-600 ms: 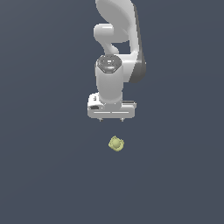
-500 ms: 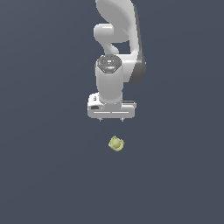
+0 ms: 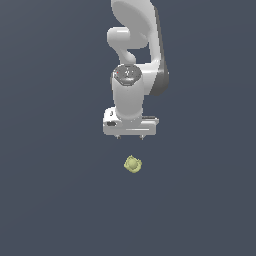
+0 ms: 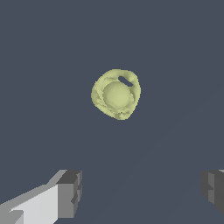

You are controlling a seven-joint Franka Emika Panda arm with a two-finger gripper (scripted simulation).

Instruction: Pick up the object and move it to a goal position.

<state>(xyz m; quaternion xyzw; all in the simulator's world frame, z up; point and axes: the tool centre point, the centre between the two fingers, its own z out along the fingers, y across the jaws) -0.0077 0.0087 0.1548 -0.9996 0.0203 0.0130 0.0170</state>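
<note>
Claw (image 3: 129, 137) above the object (image 3: 132, 164)
The claw is spread wide, apart from the yellow-green lumpy object on the dark surface (image 3: 50, 200).

Only non-task item: flat dark slate-blue surface (image 3: 55, 200) filling the whole background in both views. Uniform colour, no markings, edges, or seams visible. Faint lighter band of shading runs diagonally across it in the wrist view.
</note>
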